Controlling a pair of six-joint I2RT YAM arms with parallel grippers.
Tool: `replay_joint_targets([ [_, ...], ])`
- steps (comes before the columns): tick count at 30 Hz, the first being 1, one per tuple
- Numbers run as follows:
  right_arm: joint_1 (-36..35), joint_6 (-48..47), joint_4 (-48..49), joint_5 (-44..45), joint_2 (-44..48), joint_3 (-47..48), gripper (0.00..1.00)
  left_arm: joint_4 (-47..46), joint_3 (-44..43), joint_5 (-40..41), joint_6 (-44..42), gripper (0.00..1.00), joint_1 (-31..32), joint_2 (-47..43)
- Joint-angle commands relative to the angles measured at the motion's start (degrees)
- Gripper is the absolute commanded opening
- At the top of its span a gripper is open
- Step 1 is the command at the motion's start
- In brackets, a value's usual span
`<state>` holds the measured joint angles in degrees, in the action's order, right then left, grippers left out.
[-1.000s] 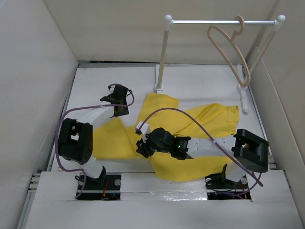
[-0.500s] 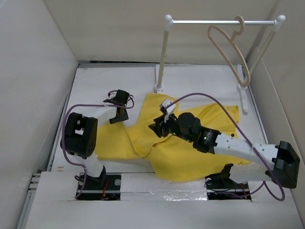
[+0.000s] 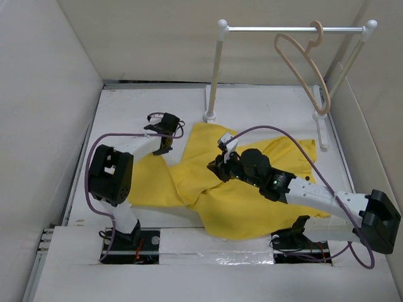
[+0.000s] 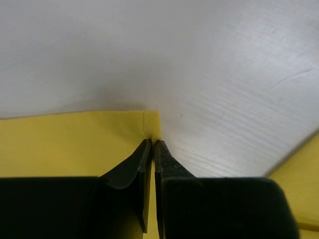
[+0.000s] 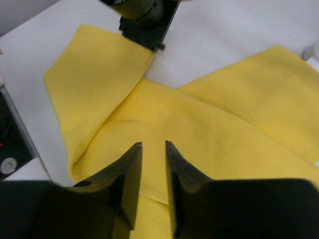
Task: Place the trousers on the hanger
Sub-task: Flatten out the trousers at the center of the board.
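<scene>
The yellow trousers (image 3: 233, 207) lie rumpled on the white table (image 3: 126, 107). My left gripper (image 3: 165, 146) is down at their far left corner. In the left wrist view its jaws (image 4: 153, 143) are shut on that corner of the trousers (image 4: 75, 142). My right gripper (image 3: 217, 165) hovers over the middle of the cloth; its jaws (image 5: 153, 144) stand a narrow gap apart with nothing between them, the trousers (image 5: 209, 124) below. The beige hanger (image 3: 318, 34) hangs by its hook on the rail at the back right, far from both grippers.
The white rail (image 3: 289, 28) rests on two posts (image 3: 214, 69) with feet on the table's far side. White walls close in the left, back and right. Purple cables loop over both arms. My left gripper (image 5: 144, 25) shows at the top of the right wrist view.
The right arm has stretched from the near edge out over the middle of the trousers and its jaws have narrowed. The left gripper stayed at the cloth's corner and shut.
</scene>
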<state>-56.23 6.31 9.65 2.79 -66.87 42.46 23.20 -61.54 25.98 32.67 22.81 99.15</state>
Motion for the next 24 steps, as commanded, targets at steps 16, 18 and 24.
replay_joint_targets([
  [16,-12.5,-7.0,7.4,-3.3,-13.6,6.9,0.49,-2.2,-39.3,5.8,-5.2,0.00,-1.2,-23.1],
  [18,-12.5,-6.7,8.9,-1.8,-18.4,8.5,0.64,-3.7,-40.8,4.8,-6.2,0.00,-2.4,-23.0],
  [24,-12.5,-7.8,0.8,8.4,-33.2,20.5,0.84,-5.9,-42.3,-1.4,-5.7,0.00,-2.4,-22.4],
])
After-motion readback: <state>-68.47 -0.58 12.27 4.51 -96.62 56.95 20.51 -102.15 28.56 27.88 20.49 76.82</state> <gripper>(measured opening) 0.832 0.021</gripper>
